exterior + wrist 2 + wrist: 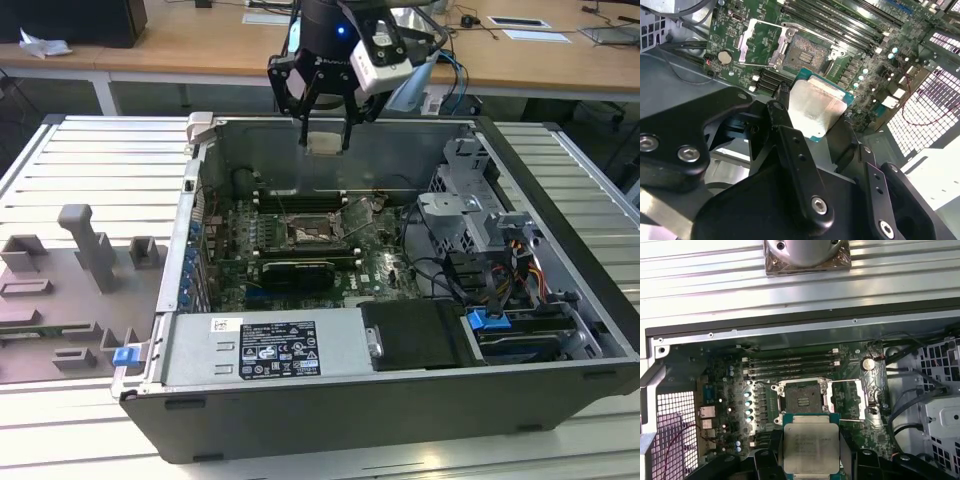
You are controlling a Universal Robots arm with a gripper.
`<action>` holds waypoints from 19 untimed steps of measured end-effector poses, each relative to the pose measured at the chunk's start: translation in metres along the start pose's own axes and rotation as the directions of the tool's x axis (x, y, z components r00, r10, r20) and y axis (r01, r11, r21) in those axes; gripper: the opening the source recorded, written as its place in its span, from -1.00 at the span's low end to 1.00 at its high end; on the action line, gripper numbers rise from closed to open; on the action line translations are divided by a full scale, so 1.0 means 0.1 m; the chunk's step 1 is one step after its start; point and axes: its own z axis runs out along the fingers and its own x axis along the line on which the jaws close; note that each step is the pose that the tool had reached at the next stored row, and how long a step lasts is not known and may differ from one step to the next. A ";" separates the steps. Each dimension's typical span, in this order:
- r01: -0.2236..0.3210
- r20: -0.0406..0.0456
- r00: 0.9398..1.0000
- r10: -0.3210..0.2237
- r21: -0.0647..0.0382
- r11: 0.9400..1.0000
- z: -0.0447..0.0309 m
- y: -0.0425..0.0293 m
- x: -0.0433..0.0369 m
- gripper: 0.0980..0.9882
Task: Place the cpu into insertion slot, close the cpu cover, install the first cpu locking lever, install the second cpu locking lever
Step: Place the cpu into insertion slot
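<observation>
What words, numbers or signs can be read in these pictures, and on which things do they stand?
None can be read.
White sticker label on the grey metal power supply box: print too small.
Pale silver-grey square cpu held in the black gripper: faint engraving, blurred.

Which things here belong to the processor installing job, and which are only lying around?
Job: black tool gripping the flat square silver-grey cpu; empty square motherboard socket; thin silver metal cpu cover, open.
Lying about: long black expansion card; grey plastic fixture blocks; blue clip.
</observation>
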 end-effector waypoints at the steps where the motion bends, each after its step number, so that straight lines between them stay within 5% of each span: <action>1: -0.003 0.000 1.000 0.003 0.000 1.000 0.002 0.000 0.000 0.00; 19: -0.056 0.005 0.998 0.056 -0.001 0.998 0.027 -0.002 0.001 0.00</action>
